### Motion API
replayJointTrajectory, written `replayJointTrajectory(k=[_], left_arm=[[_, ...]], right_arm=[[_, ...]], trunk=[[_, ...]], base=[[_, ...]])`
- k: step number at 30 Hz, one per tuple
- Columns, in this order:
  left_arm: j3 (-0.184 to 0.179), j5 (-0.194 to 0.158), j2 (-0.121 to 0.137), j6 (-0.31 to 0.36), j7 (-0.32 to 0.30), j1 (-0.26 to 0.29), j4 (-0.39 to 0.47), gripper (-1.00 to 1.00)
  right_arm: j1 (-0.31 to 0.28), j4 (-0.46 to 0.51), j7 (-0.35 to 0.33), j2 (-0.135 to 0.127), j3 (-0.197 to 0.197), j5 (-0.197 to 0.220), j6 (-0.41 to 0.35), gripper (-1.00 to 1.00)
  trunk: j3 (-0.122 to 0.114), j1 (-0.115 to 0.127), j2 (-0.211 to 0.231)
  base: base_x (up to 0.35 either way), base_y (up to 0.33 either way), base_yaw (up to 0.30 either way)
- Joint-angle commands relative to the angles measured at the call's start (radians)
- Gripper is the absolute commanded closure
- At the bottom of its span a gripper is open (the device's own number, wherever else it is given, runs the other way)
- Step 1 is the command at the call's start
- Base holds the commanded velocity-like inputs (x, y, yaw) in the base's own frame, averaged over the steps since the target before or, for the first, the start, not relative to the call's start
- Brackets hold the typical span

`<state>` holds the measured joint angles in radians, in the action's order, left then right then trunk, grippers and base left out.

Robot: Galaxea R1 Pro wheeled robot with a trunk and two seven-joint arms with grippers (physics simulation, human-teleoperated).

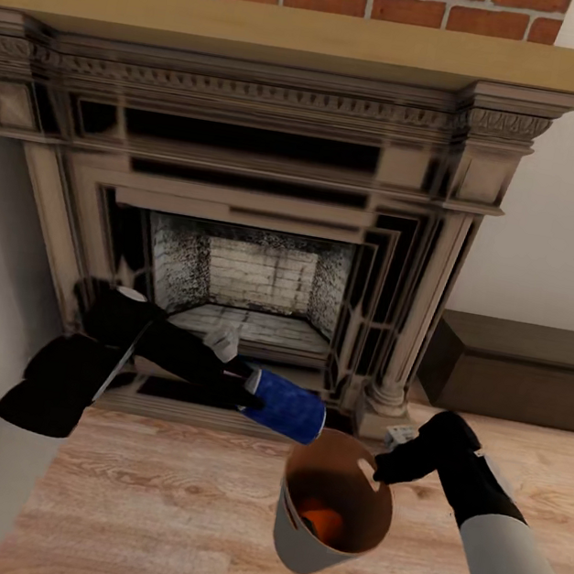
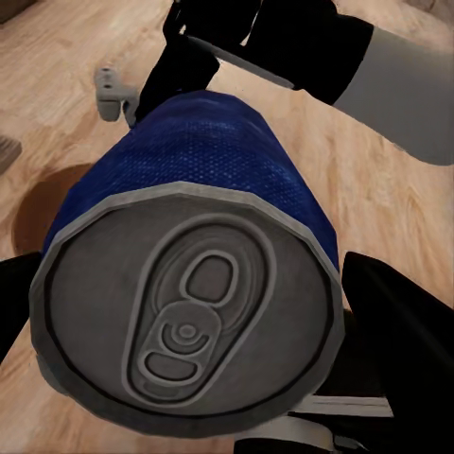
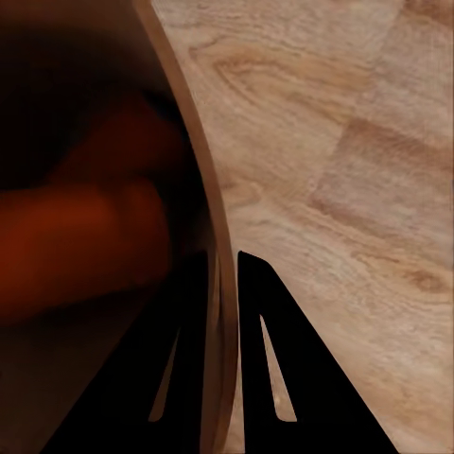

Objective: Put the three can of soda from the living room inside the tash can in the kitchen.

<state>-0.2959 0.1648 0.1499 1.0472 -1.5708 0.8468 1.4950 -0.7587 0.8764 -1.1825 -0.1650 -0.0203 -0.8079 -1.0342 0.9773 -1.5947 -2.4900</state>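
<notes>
My left gripper point(image 1: 247, 394) is shut on the dark blue can of soda point(image 1: 287, 406), which lies sideways just above and to the left of the trash can's rim. The left wrist view shows the can's silvery top point(image 2: 189, 326) and blue side point(image 2: 218, 180) up close, with a black finger point(image 2: 397, 331) beside it. The trash can point(image 1: 301, 549), grey outside and tan inside, tilts toward me. An orange can point(image 1: 321, 520) lies in its bottom. My right gripper point(image 1: 378, 473) is shut on the rim point(image 3: 203, 218), one finger inside and one outside, with an orange blur point(image 3: 76, 236) within.
A dark fireplace point(image 1: 252, 272) with a brick back and a tan mantel stands straight ahead, close to both arms. A low dark cabinet point(image 1: 515, 369) sits against the wall at the right. Wood floor point(image 1: 150, 506) spreads below, and a pale wall closes the left.
</notes>
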Motion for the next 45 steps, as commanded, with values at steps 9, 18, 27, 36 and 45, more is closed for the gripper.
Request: replayJointTrajectory(k=[9,18,27,36,45], left_arm=[[-0.025,0.017,-0.022,0.0,0.0,0.0,-0.003,1.0],[-0.128,0.341,-0.114,0.0,0.001,-0.003,-0.056,1.0],[-0.169,0.517,-0.207,0.0,0.0,-0.004,-0.115,1.0],[-0.206,0.578,-0.249,0.0,0.0,-0.004,-0.166,1.0],[-0.221,0.659,-0.259,0.0,0.002,-0.005,-0.228,1.0]], right_arm=[[-0.001,-0.049,0.136,0.091,-0.001,0.016,-0.013,1.0],[-0.001,-0.054,0.151,0.102,-0.001,0.014,-0.013,1.0],[-0.001,-0.054,0.152,0.106,-0.001,0.013,-0.013,1.0],[-0.007,-0.054,0.152,0.12,-0.001,0.013,-0.013,1.0],[-0.011,-0.054,0.152,0.123,-0.001,0.012,-0.013,1.0]], trunk=[[0.0,0.0,0.0],[0.0,0.0,0.0],[0.0,0.0,0.0],[0.0,0.0,0.0],[0.0,0.0,0.0]], base=[[0.0,0.0,0.0],[0.0,0.0,0.0],[0.0,0.0,0.0],[0.0,0.0,0.0],[0.0,0.0,0.0]])
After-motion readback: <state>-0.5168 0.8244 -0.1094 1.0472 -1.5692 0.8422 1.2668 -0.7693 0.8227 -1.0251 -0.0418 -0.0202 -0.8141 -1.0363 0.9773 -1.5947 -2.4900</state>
